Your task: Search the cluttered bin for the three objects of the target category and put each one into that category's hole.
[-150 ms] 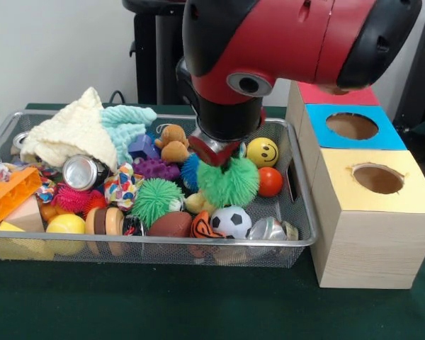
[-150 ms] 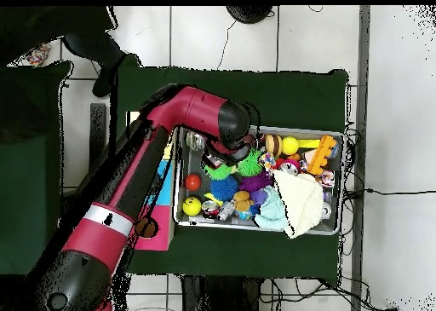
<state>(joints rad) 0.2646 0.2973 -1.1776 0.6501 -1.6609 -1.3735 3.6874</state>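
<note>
The gripper (image 1: 223, 157) hangs over the right part of the wire bin (image 1: 301, 212), and a green spiky ball (image 1: 229, 182) sits right under it, its top pressed up against the gripper's tip. The fingers are hidden behind the ball's bristles and the wrist, so I cannot tell whether they are clenched on the ball or released. The green spiky ball appears raised above the other toys, with a blue spiky ball (image 1: 190, 172) just behind it to the left and an orange ball (image 1: 270, 181) just beside it on the right. A yellow smiley ball (image 1: 263, 151) lies a little farther back, near the bin's right end. In front of the green ball are a small soccer ball (image 1: 231, 221), a brown football (image 1: 171, 224) and a second green spiky ball (image 1: 156, 200) to the left. A teddy bear (image 1: 173, 142) lies behind, next to a purple spiky toy (image 1: 156, 168). A cream cloth (image 1: 74, 132) and a light teal cloth (image 1: 125, 125) are heaped at the bin's left end, with a silver can (image 1: 81, 172) below them. Right of the bin stands a wooden box with a yellow hole panel (image 1: 411, 185), a blue one (image 1: 319, 131) and a red one (image 1: 326, 96). From overhead, the arm (image 2: 162, 146) reaches across the box to the bin's left part.
</note>
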